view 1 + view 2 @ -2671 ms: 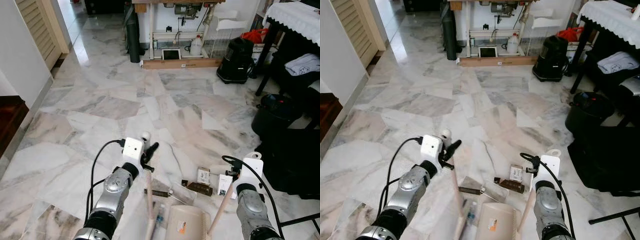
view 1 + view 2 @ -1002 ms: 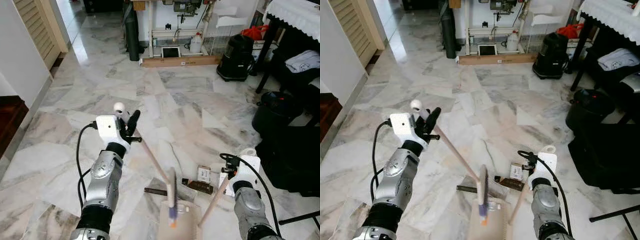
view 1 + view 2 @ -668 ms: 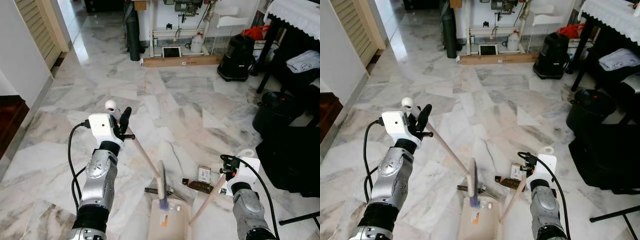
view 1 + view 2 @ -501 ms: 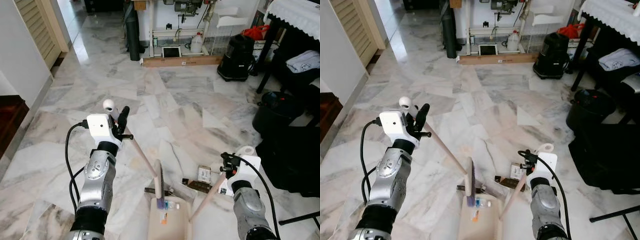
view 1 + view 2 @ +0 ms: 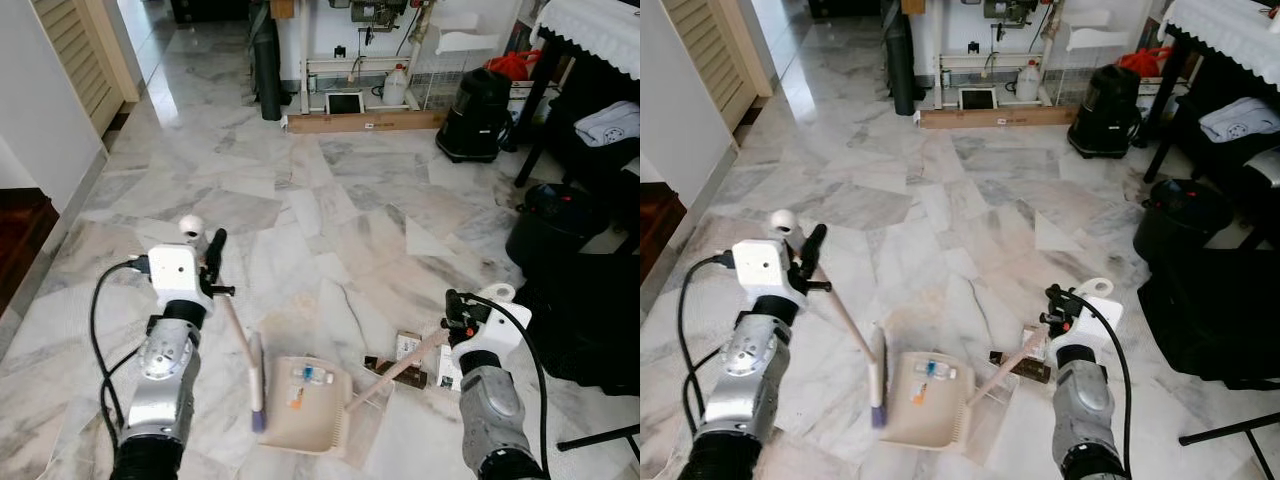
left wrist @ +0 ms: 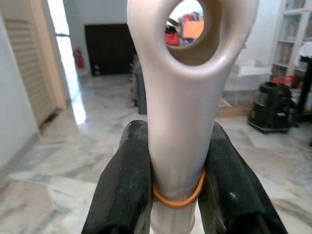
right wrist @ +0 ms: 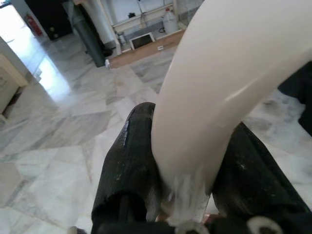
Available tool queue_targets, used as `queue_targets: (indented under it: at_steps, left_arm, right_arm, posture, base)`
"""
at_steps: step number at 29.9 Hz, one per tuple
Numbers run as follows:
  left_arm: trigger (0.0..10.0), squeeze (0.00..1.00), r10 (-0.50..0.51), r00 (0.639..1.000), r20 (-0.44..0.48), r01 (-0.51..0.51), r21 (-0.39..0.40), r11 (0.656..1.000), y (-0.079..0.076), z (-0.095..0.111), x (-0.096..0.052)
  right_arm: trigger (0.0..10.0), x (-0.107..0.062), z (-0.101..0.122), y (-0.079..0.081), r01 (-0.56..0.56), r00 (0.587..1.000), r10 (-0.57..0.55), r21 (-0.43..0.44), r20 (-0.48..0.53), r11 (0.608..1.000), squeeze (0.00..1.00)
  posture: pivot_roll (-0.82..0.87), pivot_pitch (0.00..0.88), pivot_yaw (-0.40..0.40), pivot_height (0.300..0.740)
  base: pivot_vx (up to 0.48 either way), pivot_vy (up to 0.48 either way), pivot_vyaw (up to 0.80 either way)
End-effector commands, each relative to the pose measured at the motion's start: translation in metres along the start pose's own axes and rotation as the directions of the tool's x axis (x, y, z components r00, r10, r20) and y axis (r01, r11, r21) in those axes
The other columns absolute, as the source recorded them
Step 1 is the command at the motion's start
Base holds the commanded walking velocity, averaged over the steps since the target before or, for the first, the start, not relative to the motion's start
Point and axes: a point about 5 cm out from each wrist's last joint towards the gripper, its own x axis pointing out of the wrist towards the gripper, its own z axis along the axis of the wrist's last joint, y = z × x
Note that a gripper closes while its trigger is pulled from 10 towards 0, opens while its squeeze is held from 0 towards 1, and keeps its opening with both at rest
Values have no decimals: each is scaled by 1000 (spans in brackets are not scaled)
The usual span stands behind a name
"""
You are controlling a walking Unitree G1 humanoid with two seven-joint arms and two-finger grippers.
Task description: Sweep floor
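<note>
My left gripper (image 6: 178,195) is clamped on the top of the broom handle (image 5: 228,322); both black fingers (image 6: 127,185) press its pale loop end, above an orange rubber band. My right gripper (image 7: 187,190) is clamped on the white dustpan handle (image 5: 1005,366).

Location of task items: the broom head (image 5: 256,382) stands on the marble floor (image 5: 330,190) at lower centre of the left eye view, just beside the left edge of the dustpan (image 5: 300,405). Small pieces of litter (image 5: 303,377) lie inside the pan. A brown wrapper (image 5: 393,370) and a small white box (image 5: 407,347) lie on the floor just right of the pan, beside the pan handle.

Risks, as I judge them:
- Tilting the pan by rolling my right wrist would spill the collected litter out over the lip.
- A broom stroke toward the wrapper and box crosses the pan; the head may catch the rim and shove or flip it.
- The long handles may cross and knock each other.

Clearance: open floor fills the upper centre and left. Dark bags and a bin (image 5: 549,228) crowd the right edge, near my right arm. A wall and step run along the left edge, well apart.
</note>
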Motion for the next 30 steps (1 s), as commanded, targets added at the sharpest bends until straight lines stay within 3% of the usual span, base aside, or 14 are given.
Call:
queue_targets:
  at_steps: [1, 3, 14, 30]
  left_arm:
    - [10000, 0, -20, 997, 73, 14, 91, 996, 5, 14, 1]
    - [10000, 0, -43, 997, 60, 35, 130, 991, 4, 11, -2]
    - [10000, 0, -23, 1000, 14, 21, 117, 993, 6, -1, -10]
    - [10000, 0, -43, 999, -15, 44, 98, 994, -3, -9, -17]
  right_arm:
    - [10000, 8, 17, 6, -16, 997, 13, 36, 81, 999, 0]
    - [10000, 9, 19, 8, -24, 995, 20, 36, 93, 999, 0]
    - [10000, 10, 33, 28, -93, 976, 102, -56, 191, 994, 0]
    - [10000, 4, 28, 45, -123, 972, 123, -9, 198, 992, 0]
  posture:
    - [110, 6, 5, 740]
    - [109, 0, 7, 740]
    - [108, 0, 25, 740]
    - [118, 0, 28, 740]
  base:
    - [0, 0, 0]
    - [0, 0, 0]
    - [0, 0, 0]
    - [0, 0, 0]
